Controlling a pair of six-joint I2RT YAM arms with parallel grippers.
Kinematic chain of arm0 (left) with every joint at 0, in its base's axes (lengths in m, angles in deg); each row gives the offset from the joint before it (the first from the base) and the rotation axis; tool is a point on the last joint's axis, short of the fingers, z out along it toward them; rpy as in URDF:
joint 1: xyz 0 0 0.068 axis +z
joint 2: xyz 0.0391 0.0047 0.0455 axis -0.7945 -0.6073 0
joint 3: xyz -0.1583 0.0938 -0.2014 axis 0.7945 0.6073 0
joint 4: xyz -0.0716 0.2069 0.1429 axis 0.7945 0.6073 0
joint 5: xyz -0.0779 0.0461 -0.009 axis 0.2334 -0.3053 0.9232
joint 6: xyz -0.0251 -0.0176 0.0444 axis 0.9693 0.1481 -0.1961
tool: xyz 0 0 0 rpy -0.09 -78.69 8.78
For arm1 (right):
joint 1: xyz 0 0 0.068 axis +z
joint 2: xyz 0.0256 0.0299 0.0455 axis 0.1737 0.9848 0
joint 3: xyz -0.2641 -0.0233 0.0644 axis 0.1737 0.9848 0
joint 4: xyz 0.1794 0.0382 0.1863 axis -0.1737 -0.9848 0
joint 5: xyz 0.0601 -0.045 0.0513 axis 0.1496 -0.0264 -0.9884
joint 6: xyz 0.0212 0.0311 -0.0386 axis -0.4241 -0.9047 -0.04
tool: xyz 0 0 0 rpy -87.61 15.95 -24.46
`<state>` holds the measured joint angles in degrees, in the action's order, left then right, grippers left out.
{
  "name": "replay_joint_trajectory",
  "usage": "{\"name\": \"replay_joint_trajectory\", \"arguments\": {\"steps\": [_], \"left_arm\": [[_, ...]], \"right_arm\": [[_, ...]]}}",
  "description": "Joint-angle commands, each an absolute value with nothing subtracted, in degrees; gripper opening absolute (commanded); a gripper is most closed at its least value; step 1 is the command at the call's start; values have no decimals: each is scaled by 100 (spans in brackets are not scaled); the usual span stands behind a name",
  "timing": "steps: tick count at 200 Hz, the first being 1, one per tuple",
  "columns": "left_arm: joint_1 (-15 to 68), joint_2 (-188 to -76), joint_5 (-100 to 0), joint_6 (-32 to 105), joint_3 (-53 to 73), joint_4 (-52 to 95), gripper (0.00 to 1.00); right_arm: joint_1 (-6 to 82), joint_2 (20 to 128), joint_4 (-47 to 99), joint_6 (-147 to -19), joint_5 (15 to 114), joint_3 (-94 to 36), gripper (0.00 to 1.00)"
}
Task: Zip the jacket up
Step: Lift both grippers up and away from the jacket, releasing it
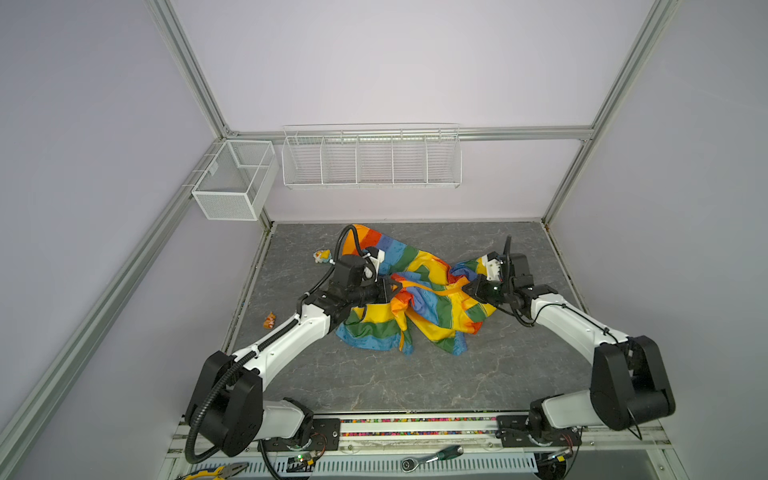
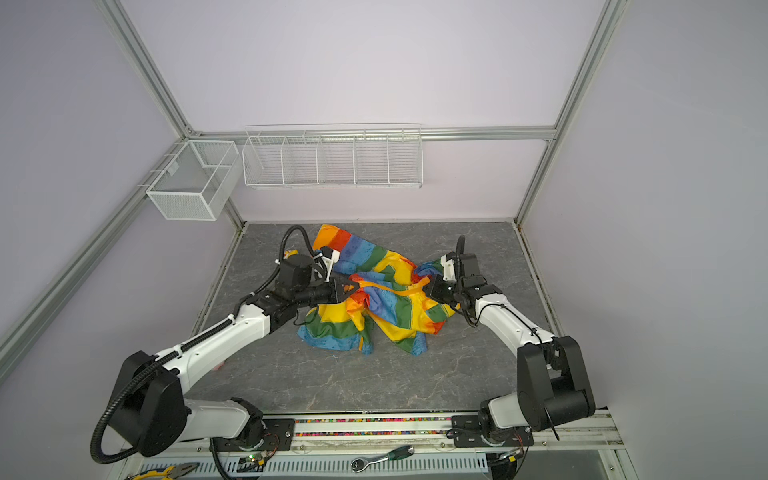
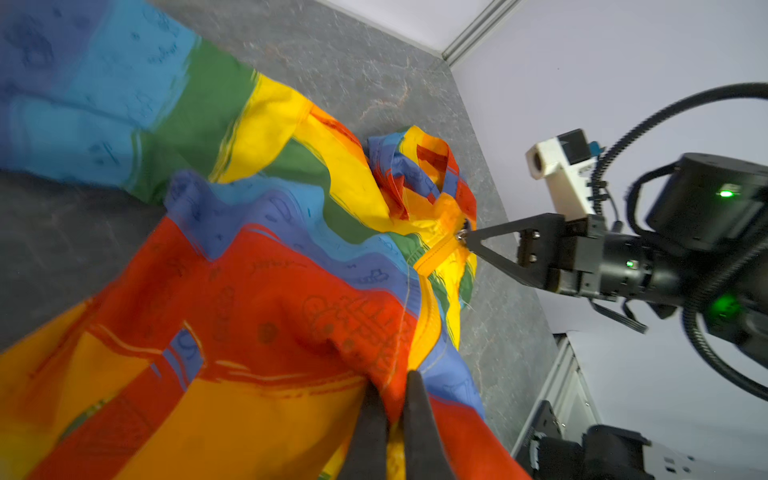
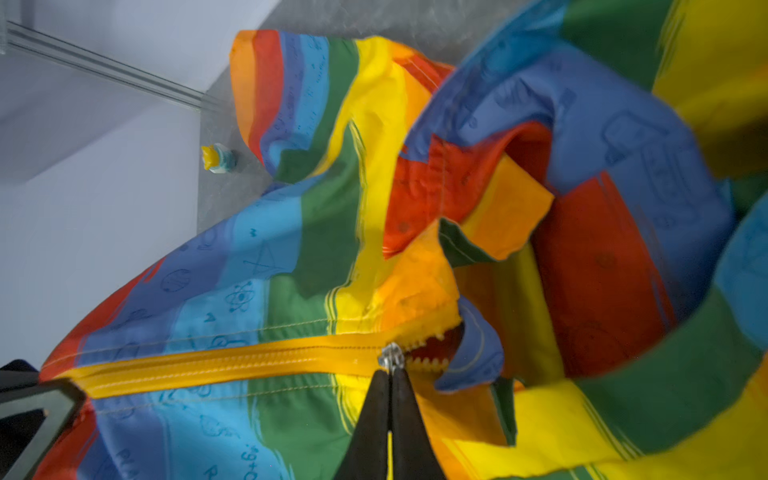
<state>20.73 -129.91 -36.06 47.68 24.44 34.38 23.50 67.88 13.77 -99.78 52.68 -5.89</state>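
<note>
Jacket (image 1: 432, 316) lay crumpled; left gripper (image 1: 398, 286) was pinched onto its fabric at left, right gripper (image 4: 390, 376) clamped the silver zipper pull (image 4: 391, 358) at right.

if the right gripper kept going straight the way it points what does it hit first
The jacket. The right gripper is shut on the zipper slider, so it would push straight into the bunched fabric behind it. The left gripper seems to sit off that line.
</note>
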Motion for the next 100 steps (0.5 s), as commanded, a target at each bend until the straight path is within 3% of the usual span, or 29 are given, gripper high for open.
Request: {"name": "replay_joint_trajectory", "arguments": {"steps": [1, 25, 44, 61, 69, 70, 73, 75, 86, 91, 100], "left_arm": [[2105, -13345, -4182, 3850, 1294, 4331, 0], [2082, -13825, -4480, 3294, 82, 5251, 5], [2035, -14008, -4877, 3089, -453, 5849, 30], [2034, -13825, -5377, 3169, -325, 5960, 57], [2035, -13620, -5663, 3242, -147, 5939, 67], [2035, -13594, -5692, 3253, -122, 5936, 69], [2031, -13503, -5780, 3270, -58, 5923, 95], [2034, -13435, -5839, 3289, -1, 5907, 100], [2035, -13045, -6119, 3368, 306, 5782, 99], [2033, -12870, -6265, 3398, 434, 5732, 99], [2034, -12504, -6441, 3373, 642, 5626, 99]], "right_arm": [[2203, 6674, 963, -9639, 5335, -1328, 7], [1778, 6735, 502, -9513, 5353, -2125, 7], [1564, 6959, -20, -9405, 5092, -2621, 7], [1426, 7040, -198, -9317, 4858, -2634, 48], [1382, 6953, -246, -9263, 5003, -2523, 61], [1376, 6941, -252, -9252, 5029, -2507, 62], [1366, 6894, -282, -9220, 5104, -2467, 66], [1362, 6859, -299, -9199, 5166, -2441, 68], [1305, 6641, -434, -9047, 5528, -2340, 77], [1291, 6507, -494, -8973, 5757, -2312, 91], [1268, 6271, -600, -8840, 6156, -2290, 95]]}}
